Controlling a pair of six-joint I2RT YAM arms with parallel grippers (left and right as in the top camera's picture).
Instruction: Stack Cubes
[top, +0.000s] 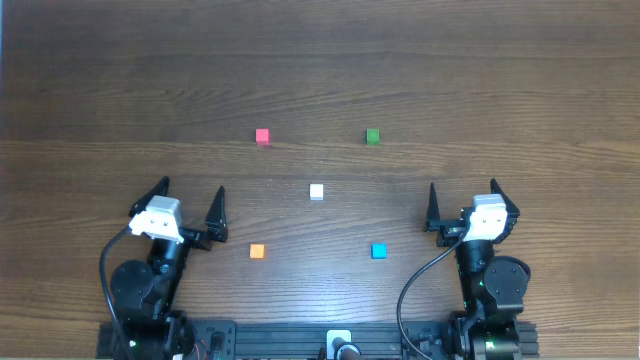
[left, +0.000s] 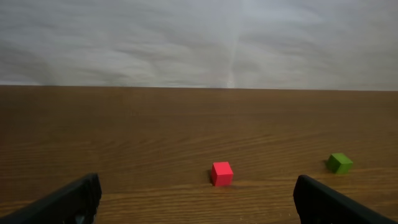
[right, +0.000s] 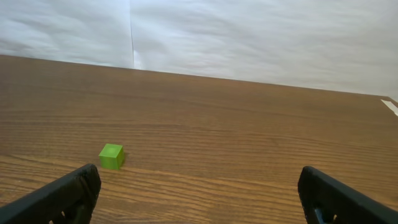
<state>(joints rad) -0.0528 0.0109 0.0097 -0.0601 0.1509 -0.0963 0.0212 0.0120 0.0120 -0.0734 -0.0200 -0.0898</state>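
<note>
Several small cubes lie apart on the wooden table: a red cube (top: 262, 136) (left: 221, 173) and a green cube (top: 372, 136) (left: 339, 163) (right: 112, 156) farther out, a white cube (top: 317, 192) in the middle, an orange cube (top: 257, 251) and a blue cube (top: 378, 251) nearer the arms. My left gripper (top: 190, 203) (left: 198, 200) is open at the near left, with nothing between its fingers. At the near right, my right gripper (top: 464, 201) (right: 199, 198) is open and holds nothing too. None of the cubes touch each other.
The wooden table (top: 500, 80) stretches wide beyond the cubes. A pale wall (left: 199, 37) rises at its far edge. The arms' bases and a black rail (top: 320, 340) run along the near edge.
</note>
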